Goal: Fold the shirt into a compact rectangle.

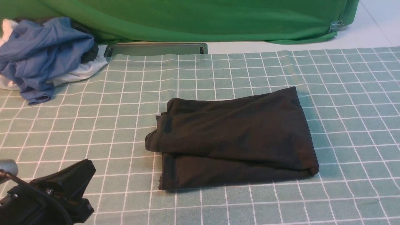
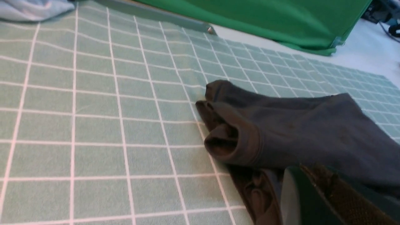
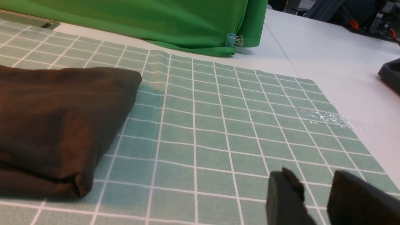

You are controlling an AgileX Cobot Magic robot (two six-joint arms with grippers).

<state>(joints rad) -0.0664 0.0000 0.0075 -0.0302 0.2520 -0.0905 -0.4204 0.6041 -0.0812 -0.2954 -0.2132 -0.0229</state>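
The black shirt (image 1: 231, 140) lies folded into a rough rectangle in the middle of the checked cloth, top layer slightly askew over the bottom one. No print or label shows. Its rolled left edge (image 2: 231, 140) shows at the right of the left wrist view, and its right corner (image 3: 62, 125) shows in the right wrist view. My left gripper (image 1: 89, 168) hovers low at the front left, clear of the shirt; its fingers (image 2: 297, 193) sit together with no gap and nothing held. My right gripper (image 3: 315, 187) is off the shirt's right side, open and holding nothing. It does not show in the front view.
A heap of blue and white garments (image 1: 43, 53) sits at the back left corner. A grey metal bar (image 1: 156, 49) and a green backdrop (image 1: 200, 18) run along the back. The checked cloth (image 1: 343, 93) ends on bare white table (image 3: 343, 72) to the right.
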